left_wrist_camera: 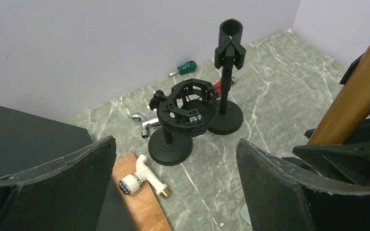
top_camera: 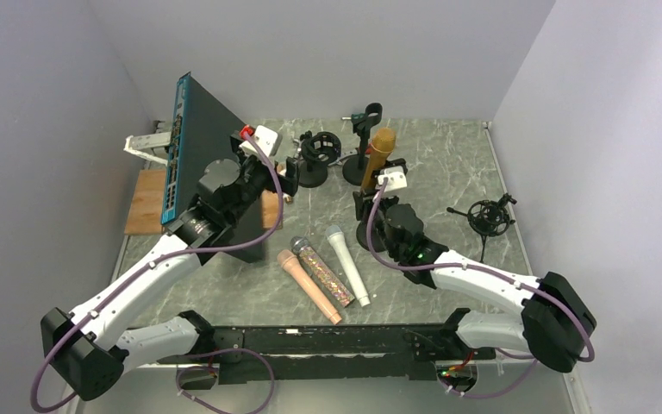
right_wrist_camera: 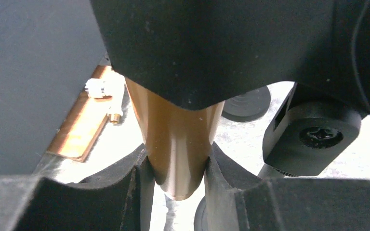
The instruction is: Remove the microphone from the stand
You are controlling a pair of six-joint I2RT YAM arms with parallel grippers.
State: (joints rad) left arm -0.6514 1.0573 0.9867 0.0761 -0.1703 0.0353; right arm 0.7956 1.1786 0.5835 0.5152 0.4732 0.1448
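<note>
"Microphone (top_camera: 379,152), bronze-coloured, leans tilted at mid-table, with the right gripper (top_camera: 369,200) clamped low on its handle."

"From overhead that grip is hard to read. The right wrist camera settles it: both fingers (right_wrist_camera: 120,192) press the narrow end of the shaft, and the black clamp (right_wrist_camera: 313,137) of the stand sits just beside it. No view shows whether the clip holds the handle."

"And the left gripper (top_camera: 290,177)?"

"Spread wide. Its own camera looks between the two pads at a shock-mount stand (left_wrist_camera: 185,108) and, behind that, an upright clip stand (left_wrist_camera: 229,41). The bronze shaft crosses that picture's right edge."

"Only the overhead view shows the three spare microphones (top_camera: 323,274). They lie side by side on the marble table (top_camera: 448,164), near the arm bases."

"Both wrist views show a white fitting (left_wrist_camera: 139,178) lying on a wooden board (left_wrist_camera: 144,207)."
</note>
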